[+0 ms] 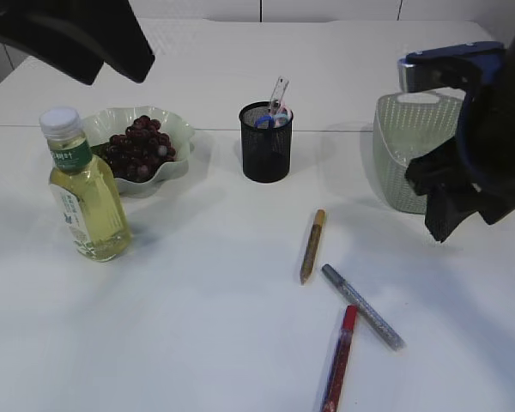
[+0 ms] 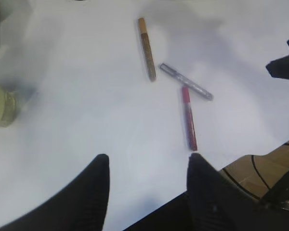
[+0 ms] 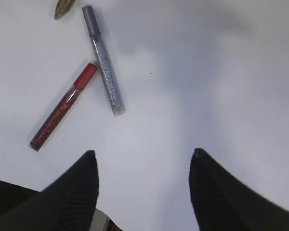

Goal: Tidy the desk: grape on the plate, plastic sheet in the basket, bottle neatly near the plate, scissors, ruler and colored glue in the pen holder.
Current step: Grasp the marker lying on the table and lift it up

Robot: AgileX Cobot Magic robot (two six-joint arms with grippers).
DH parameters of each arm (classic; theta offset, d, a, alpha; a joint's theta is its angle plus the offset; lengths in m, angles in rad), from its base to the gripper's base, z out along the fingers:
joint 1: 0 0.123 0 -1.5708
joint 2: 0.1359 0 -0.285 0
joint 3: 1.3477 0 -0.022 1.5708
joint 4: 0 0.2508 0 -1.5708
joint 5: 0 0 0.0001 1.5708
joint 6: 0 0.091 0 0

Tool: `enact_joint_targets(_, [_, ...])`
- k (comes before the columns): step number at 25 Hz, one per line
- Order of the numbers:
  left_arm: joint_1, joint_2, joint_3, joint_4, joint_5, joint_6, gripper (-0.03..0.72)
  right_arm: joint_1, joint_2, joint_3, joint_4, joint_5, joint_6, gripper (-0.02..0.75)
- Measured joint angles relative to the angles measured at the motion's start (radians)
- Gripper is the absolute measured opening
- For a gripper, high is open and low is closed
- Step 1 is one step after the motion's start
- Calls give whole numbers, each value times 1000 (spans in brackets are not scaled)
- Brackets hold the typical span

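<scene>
On the white bench (image 1: 197, 326), going from the left, stands one bottle (image 1: 84, 190) of yellowish liquid with a white cap, upright and just in front of one wavy-rimmed pale plate (image 1: 177, 130) that carries one bunch of dark grapes (image 1: 139, 148). Right of the plate stands one black mesh pen holder (image 1: 266, 146) with a clear ruler (image 1: 278, 91) sticking up out of it and what looks like pink and blue scissor handles at its rim — too small to be sure. In front of the holder lie three glue pens: one gold glue pen (image 1: 312, 245), one silver glue pen (image 1: 362, 306) and one red glue pen (image 1: 340, 358), the red one's cap end just beside the silver one's middle. At the far right stands one pale green basket (image 1: 405, 154), partly hidden by the right arm. The left gripper (image 2: 147, 183) hangs above the bench with its jaws parted about halfway and nothing between them; in its wrist view the red pen's lower end lies just above the right-hand fingertip, the other two pens farther up. The right gripper (image 3: 143, 180) also hovers over bare bench with its jaws well apart and empty — the red pen lies up and to the left of its left-hand finger and the silver one above that finger, only the gold pen's tip showing at the top edge.
</scene>
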Motion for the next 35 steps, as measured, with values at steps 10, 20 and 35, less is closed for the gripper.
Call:
enact_joint_targets(10, [-34, -9, 51, -15, 0, 0, 383, 44, 149, -10, 4, -7, -6, 470])
enact_joint_targets(20, [-35, -9, 51, -21, 0, 0, 375, 79, 286, -85, 10, -37, 0, 471])
enact_joint_targets(35, [-35, -9, 51, -32, 0, 0, 363, 80, 384, -87, -16, -93, -8, 471])
